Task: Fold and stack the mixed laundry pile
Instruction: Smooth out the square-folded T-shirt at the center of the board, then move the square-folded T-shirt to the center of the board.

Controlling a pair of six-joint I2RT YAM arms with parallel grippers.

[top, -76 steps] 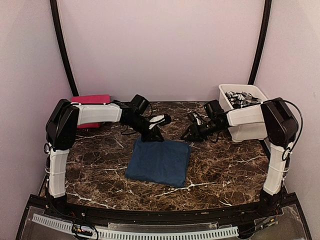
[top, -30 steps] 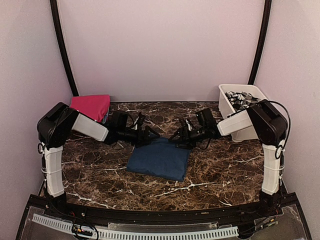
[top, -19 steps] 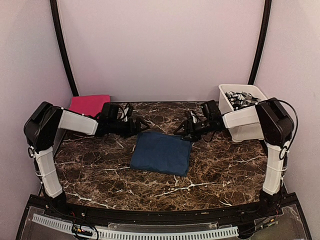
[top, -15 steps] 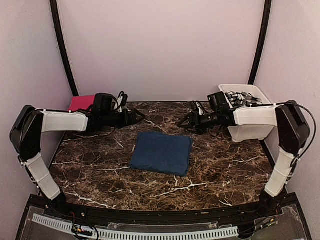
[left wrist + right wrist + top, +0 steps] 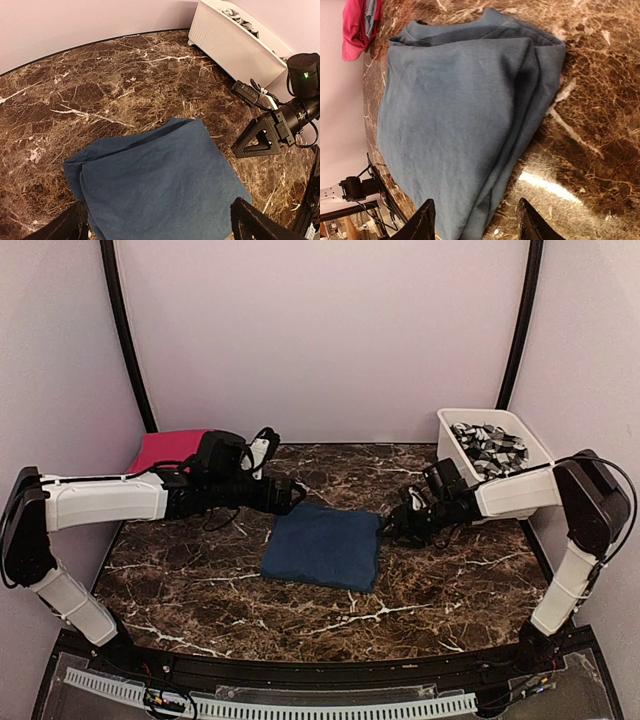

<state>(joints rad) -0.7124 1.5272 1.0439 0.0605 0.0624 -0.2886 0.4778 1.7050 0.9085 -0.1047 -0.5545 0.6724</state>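
Navy-blue cloth, a folded garment (image 5: pixel 322 545), lies flat on the marble table (image 5: pixel 190 580), directly between my two pincers. My left pincer (image 5: pixel 292 496) hangs just over the garment's far-left corner. It is released wide, its fingers (image 5: pixel 255 222) spread to either side with nothing gripped.

My right pincer (image 5: pixel 396 528) sits low at the garment's right edge. From its wrist camera I see the fingertips standing apart and straddling the folded edge. Bare marble shows between the cloth and one fingertip, so I read it as released, not clenched on anything.

Beyond the left pincer, at the table's far-left corner, lies a magenta-pink garment (image 5: pixel 165 448) with a strip of light blue cloth (image 5: pixel 372 15) against it. Behind the right pincer stands a white tub (image 5: pixel 470 480) holding grey-and-white patterned pieces (image 5: pixel 488 443).
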